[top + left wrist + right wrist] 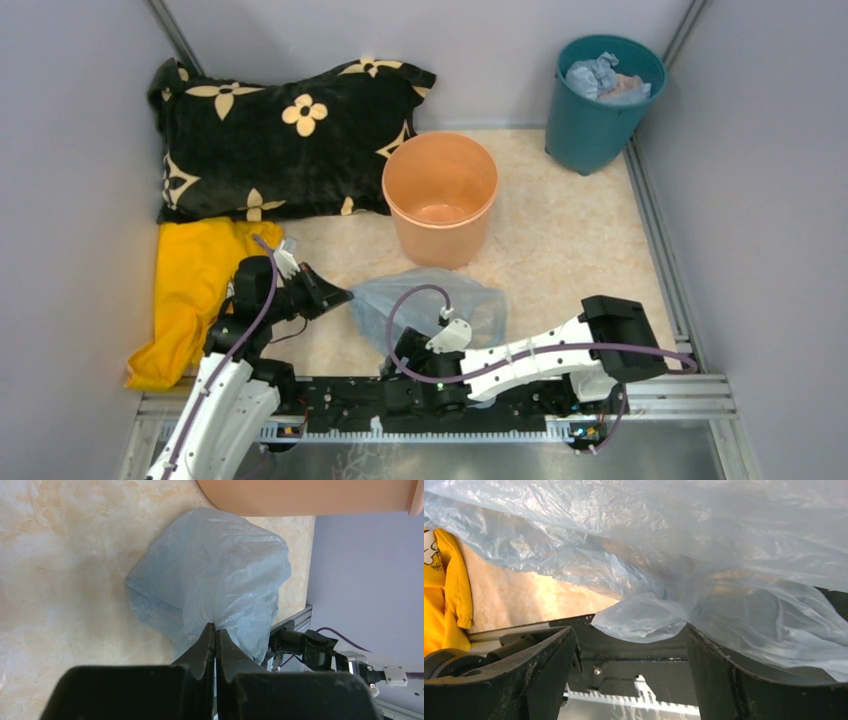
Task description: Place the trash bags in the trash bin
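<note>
Two fingers pressed tight together is what I get from the left gripper (pixel 215 628). On its wrist camera the black tips meet right at the near edge of the pale blue trash bag (pixel 215 565). Some film is pinched between them. From overhead this gripper points to the right, its tip against the bag's left edge, well above the table (pixel 560 240).

The right gripper (pixel 629 630) stands wide apart. On its wrist camera a crumpled fold of the bag sags into the gap between the two fingers, and the rest of the film spreads above them. Neither finger is clamped on it. Below the fold I see the dark rail (pixel 624 655) at the table's near edge.

The bag hangs crumpled above the marbled tabletop, between the two grippers. It is just in front of the peach-orange bin (pixel 440 215), outside it. The bin stands upright, mouth up.

To the left of the left arm lies a yellow cloth (pixel 195 280), with a black flowered pillow (pixel 280 140) behind it. Well apart, in the far right corner, stands a dark teal bucket (pixel 595 130) with crumpled pale stuff inside.
</note>
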`<action>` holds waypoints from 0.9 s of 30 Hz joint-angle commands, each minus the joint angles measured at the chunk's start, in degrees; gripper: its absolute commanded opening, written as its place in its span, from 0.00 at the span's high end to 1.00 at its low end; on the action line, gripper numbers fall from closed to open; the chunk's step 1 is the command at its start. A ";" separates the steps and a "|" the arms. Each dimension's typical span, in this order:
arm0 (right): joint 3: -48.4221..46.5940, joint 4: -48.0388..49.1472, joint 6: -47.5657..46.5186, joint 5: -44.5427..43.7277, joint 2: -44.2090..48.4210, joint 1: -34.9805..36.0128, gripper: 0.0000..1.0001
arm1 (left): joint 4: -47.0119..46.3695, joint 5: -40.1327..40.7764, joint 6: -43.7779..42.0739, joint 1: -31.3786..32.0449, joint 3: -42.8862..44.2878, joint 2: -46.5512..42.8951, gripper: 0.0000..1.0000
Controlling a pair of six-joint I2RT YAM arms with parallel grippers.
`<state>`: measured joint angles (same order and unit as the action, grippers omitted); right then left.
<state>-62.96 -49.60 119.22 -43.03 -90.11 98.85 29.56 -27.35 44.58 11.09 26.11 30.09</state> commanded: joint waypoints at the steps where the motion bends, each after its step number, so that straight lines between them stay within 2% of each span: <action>1: -0.27 5.29 18.32 -0.34 -2.91 -1.25 0.20 | -0.49 -1.89 -1.57 -0.41 -0.54 -0.34 1.00; 22: 3.78 8.62 18.49 3.29 -6.12 -5.02 0.22 | -0.04 -2.86 -1.73 -0.38 -0.44 -0.85 1.00; 25: 4.86 9.66 18.15 3.22 -5.89 -5.48 0.29 | -0.33 -2.80 -1.72 -0.42 -0.32 -0.74 1.00; 27: 5.22 9.82 17.78 3.00 -5.28 -5.50 0.46 | -0.22 -2.83 -1.73 -0.41 -0.20 -0.62 1.00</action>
<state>-58.43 -41.23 119.26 -39.35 -96.20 93.80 29.58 -29.45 43.64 11.09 26.09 29.82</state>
